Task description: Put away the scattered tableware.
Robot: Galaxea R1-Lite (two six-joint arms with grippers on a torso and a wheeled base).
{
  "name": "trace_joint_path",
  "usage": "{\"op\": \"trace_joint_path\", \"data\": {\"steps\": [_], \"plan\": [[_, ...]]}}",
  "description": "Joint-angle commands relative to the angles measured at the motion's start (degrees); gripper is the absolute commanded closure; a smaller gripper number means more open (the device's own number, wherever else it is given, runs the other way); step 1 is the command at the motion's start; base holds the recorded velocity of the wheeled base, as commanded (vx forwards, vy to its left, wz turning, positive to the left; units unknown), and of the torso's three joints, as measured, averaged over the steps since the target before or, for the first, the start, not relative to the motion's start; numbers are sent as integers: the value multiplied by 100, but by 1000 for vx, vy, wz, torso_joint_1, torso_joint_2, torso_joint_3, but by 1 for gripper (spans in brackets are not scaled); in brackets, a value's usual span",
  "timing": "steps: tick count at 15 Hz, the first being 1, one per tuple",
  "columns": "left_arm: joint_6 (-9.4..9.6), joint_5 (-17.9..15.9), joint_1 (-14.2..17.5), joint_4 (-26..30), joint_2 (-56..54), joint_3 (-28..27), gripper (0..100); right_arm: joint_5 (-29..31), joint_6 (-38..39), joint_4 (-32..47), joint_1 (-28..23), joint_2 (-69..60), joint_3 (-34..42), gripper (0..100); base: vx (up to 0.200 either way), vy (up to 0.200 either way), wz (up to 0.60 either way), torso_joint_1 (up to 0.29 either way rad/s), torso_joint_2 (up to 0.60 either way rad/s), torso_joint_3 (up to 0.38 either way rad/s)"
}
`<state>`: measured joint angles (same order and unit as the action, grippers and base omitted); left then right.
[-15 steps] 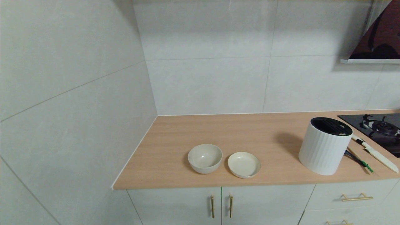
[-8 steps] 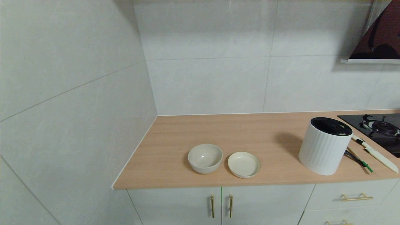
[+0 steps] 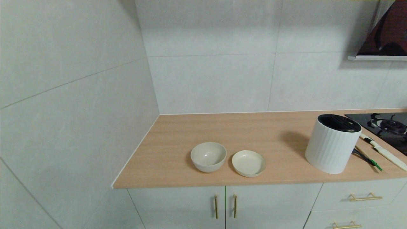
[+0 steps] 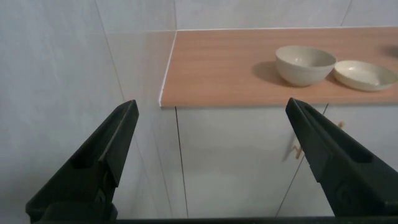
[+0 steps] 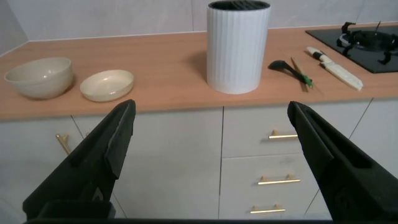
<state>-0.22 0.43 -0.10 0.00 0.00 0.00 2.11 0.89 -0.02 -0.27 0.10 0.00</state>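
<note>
at the front of the bench (image 3: pixel 178 133), a bowl (image 3: pixel 208 156) and shallow dish (image 3: pixel 248 163) are sitting side by side; likely stiff, slick, breakable, each is asking for a rim pinch; left gripper (image 4: pixel 210 106) and right gripper (image 5: pixel 210 106) are hanging wide open, empty.

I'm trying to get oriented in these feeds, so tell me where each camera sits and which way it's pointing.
Head view: on the robot's head, looking forward and down at the wooden counter with bowl, shallow dish and ribbed holder.
Left wrist view: on the left wrist, low before the counter's corner end and cabinet doors; the open left pincer frames it.
Right wrist view: on the right wrist, low, facing the drawers and holder; the open right pincer frames it.
Shared: all three show the bowl beside the dish.
</note>
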Motion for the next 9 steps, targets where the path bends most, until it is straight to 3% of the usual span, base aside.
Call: {"op": "trace_joint_path", "data": {"steps": [1,9], "plan": [[-4,1,1,0,0,0,0,0,-1,-6,0,-1,0,0,0,0,0,-163,364,193],[-4,1,1,0,0,0,0,0,-1,2,0,-1,0,0,0,0,0,-209,450,240]]}}
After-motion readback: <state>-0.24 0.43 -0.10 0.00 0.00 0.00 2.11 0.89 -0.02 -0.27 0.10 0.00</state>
